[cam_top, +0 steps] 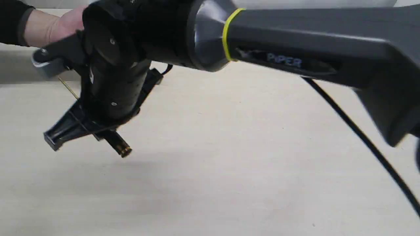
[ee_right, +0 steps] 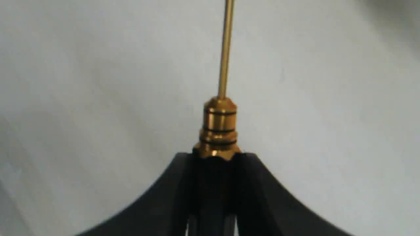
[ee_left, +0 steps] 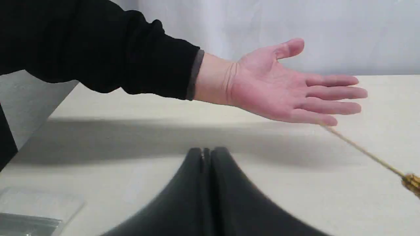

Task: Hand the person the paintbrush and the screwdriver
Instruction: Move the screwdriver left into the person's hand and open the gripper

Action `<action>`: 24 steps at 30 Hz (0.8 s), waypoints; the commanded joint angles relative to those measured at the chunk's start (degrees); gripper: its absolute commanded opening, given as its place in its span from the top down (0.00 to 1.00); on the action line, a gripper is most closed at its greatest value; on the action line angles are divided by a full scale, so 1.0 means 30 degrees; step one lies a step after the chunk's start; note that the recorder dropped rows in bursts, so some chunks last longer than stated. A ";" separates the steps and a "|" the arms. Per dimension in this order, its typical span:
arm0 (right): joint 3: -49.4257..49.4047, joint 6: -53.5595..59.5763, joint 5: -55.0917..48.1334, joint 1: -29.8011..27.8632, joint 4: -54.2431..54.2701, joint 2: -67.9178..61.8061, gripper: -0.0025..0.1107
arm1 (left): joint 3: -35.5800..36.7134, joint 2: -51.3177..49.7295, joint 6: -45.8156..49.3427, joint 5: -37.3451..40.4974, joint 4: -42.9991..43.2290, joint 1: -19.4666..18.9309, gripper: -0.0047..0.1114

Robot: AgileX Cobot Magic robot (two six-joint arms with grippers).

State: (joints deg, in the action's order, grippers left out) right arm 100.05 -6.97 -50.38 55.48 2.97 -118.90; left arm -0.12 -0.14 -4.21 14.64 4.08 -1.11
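Left wrist view: screwdriver (ee_left: 364, 151) tip at edge of person's hand (ee_left: 279, 88), above table (ee_left: 131, 141).

Robotics lab / test-bench setup, not home or shop. Evidence:
- dark grey robot arm (cam_top: 311, 36) w/ yellow band and "PIPER" lettering on side; black cable (cam_top: 370, 146) trails from it over the work surface.
- tabletop (cam_top: 229, 183): pale wood-grain laminate, flat, plain.
- backdrop (ee_left: 295, 23): plain whitish surface behind table edge.
- person (ee_left: 279, 85) in dark sleeve, open palm held above table: human-robot rig.
- clear plastic item (ee_left: 32, 206) near table corner, poss. packaging; too blurred in left wrist view to tell.
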 commanded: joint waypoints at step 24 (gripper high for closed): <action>0.2760 -0.0247 0.8936 -0.1880 -0.1768 -0.3194 0.64 | 0.0039 0.0048 -0.0039 -0.0115 -0.0045 0.0158 0.96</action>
State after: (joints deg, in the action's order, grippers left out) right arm 107.86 -7.81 -25.08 50.06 -1.66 -128.55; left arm -0.12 -0.14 -4.21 14.64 4.08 -1.11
